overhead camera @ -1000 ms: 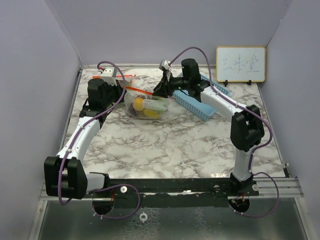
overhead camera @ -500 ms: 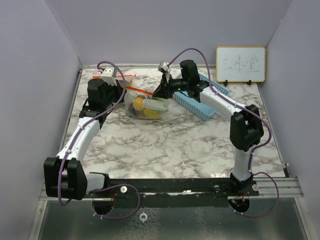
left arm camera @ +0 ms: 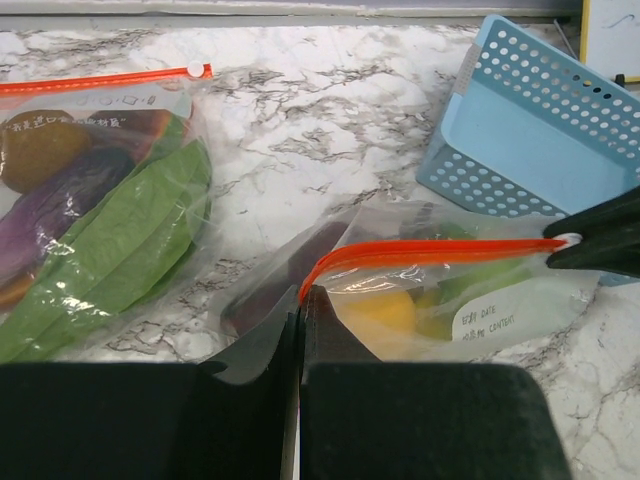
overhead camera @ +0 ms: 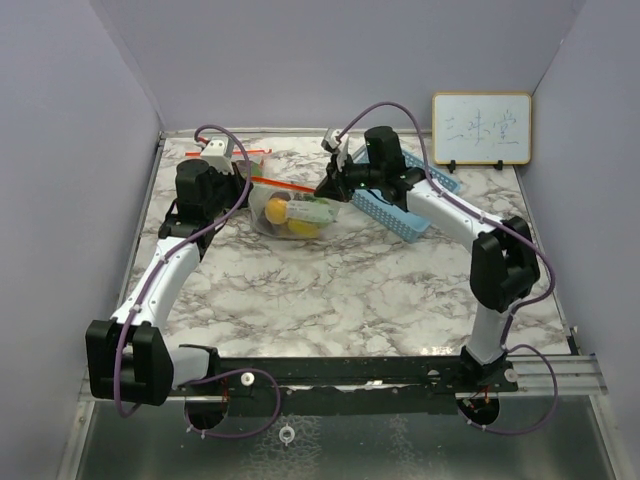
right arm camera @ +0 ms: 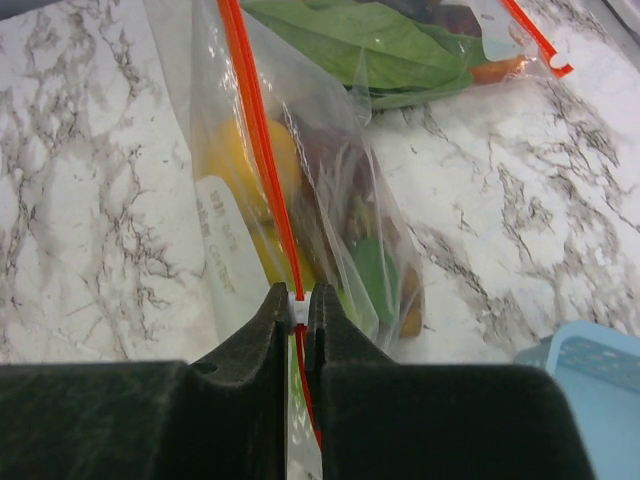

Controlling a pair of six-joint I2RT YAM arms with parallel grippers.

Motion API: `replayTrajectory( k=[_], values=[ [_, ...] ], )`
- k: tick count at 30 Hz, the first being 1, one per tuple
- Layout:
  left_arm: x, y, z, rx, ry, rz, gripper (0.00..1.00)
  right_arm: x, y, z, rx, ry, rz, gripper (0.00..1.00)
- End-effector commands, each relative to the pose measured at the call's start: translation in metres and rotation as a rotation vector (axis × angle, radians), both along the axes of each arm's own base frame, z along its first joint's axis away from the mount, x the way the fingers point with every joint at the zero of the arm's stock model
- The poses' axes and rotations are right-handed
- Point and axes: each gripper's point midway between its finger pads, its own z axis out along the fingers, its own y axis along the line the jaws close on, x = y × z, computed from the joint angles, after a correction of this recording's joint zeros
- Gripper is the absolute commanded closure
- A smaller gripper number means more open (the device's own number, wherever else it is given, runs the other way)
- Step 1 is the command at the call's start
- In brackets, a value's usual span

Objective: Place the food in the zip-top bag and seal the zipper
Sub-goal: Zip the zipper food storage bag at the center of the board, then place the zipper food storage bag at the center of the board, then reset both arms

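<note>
Since the earlier frame the right gripper (right arm camera: pixel 298 295) has narrowed from part-open to closed, and its arm has swung slightly toward the blue mesh basket (overhead camera: pixel 395 203). Its black jaws now pinch the small white slider (left arm camera: pixel 570 240) of the orange zipper (left arm camera: pixel 430 252), at the zipper end nearest the basket.

The left gripper (left arm camera: pixel 302 295) is fully closed, its flat black jaws clamping the clear film of the zip-top bag (overhead camera: pixel 290 212) at the zipper end farthest from the basket.

The bag is a soft, crinkled, transparent pouch with a white write-on label. It hangs from the two grippers over the veined white marble table (overhead camera: pixel 350 290), just beside the basket's near long wall. Its long axis follows the zipper, which runs taut between the two grippers and points at the basket.

Inside the bag, below the zipper line, sit a rounded yellow fruit (left arm camera: pixel 378 310), an orange fruit (overhead camera: pixel 275 208), a lime-green piece (left arm camera: pixel 480 275) and a dark purple piece (left arm camera: pixel 290 275), all smooth and glossy.

The basket is a rigid rectangular tray of pale blue plastic, its walls pierced by regular round holes, and it stands upright.

A second bag (left arm camera: pixel 100 230), also orange-zippered, lies flat farther from the basket than the first. It holds a long green leafy vegetable (left arm camera: pixel 120 240) and purple and orange pieces.
</note>
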Motion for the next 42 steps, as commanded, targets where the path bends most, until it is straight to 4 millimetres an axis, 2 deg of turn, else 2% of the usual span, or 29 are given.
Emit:
replayTrajectory(
  k=[1, 6, 11, 12, 14, 15, 17, 18, 20, 21, 22, 23, 28, 32, 37, 39, 42],
  values=[
    [0.001, 0.029, 0.004, 0.058, -0.004, 0.146, 1.00, 0.010, -0.054, 0.011, -0.085, -0.076, -0.172, 0.98],
    [0.006, 0.026, 0.009, 0.041, -0.010, 0.136, 1.00, 0.007, -0.095, 0.015, -0.101, -0.083, -0.275, 0.98],
    [0.007, 0.022, 0.007, 0.033, -0.002, 0.119, 1.00, 0.002, -0.116, 0.006, -0.136, -0.076, -0.362, 0.98],
    [0.007, 0.022, 0.007, 0.031, 0.004, 0.114, 1.00, 0.002, -0.117, 0.005, -0.136, -0.063, -0.375, 0.95],
    [0.006, 0.020, 0.005, 0.033, 0.018, 0.101, 1.00, 0.002, -0.115, 0.008, -0.128, -0.035, -0.384, 0.70],
    [0.006, 0.018, 0.003, 0.035, 0.027, 0.092, 0.95, 0.004, -0.114, 0.012, -0.115, -0.017, -0.395, 0.53],
    [0.005, 0.014, 0.000, 0.037, 0.049, 0.060, 0.55, 0.010, -0.111, 0.021, -0.097, 0.018, -0.425, 0.31],
    [0.004, 0.010, 0.000, 0.031, 0.060, 0.036, 0.37, 0.014, -0.111, 0.026, -0.087, 0.035, -0.447, 0.24],
    [0.003, 0.003, 0.002, 0.016, 0.072, -0.005, 0.10, 0.022, -0.113, 0.034, -0.078, 0.062, -0.505, 0.14],
    [0.002, 0.000, 0.004, -0.002, 0.076, -0.014, 0.02, 0.025, -0.114, 0.038, -0.075, 0.067, -0.524, 0.08],
    [0.001, -0.002, 0.008, -0.022, 0.075, -0.017, 0.01, 0.026, -0.115, 0.041, -0.071, 0.070, -0.537, 0.02],
    [0.000, -0.004, 0.012, -0.034, 0.069, -0.025, 0.01, 0.027, -0.115, 0.045, -0.066, 0.068, -0.545, 0.00],
    [0.001, -0.003, 0.047, -0.122, 0.025, 0.032, 0.01, 0.029, -0.122, 0.065, -0.038, 0.052, -0.606, 0.00],
    [0.013, 0.015, 0.068, -0.151, 0.010, 0.170, 0.01, 0.038, -0.130, 0.071, -0.030, 0.078, -0.697, 0.00],
    [0.020, 0.063, 0.057, -0.099, 0.096, 0.477, 0.01, 0.041, -0.134, 0.070, -0.024, 0.107, -0.749, 0.00],
    [0.018, 0.074, 0.053, -0.070, 0.104, 0.532, 0.01, 0.042, -0.136, 0.071, -0.019, 0.108, -0.763, 0.00],
    [0.015, 0.081, 0.048, -0.048, 0.109, 0.564, 0.01, 0.042, -0.137, 0.071, -0.016, 0.109, -0.773, 0.00]
  ],
)
